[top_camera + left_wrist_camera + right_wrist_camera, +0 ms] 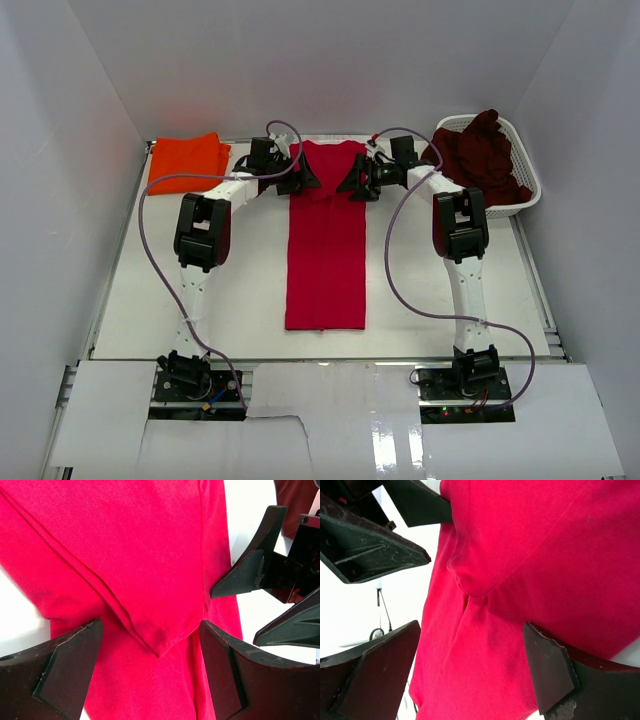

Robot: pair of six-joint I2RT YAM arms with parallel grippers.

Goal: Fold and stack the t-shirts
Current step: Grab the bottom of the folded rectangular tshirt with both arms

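Left claw [306, 180] and right claw [352, 183] both stood wide open and held nothing, poised low over the far end of the red t-shirt [326, 250], one at each long edge with their tips facing inward. The red t-shirt lay flat as a long narrow strip down the middle of the table [200, 310], its sides turned in; both wrist views showed a turned-in flap ending in a point between the open fingers. Such cloth would probably handle as light, soft and limp, sagging wherever unsupported and sliding easily on the smooth table. The likeliest hold was therefore a pinch through all layers at the two far corners, so that the tucked flaps would not fall open when the end was carried toward the near hem. Left of the red t-shirt, at its far end, the orange t-shirt [187, 160] lay folded flat. To its right stood the white basket [528, 175], containing the maroon t-shirt [485, 155] as a crumpled heap rising above the rim.
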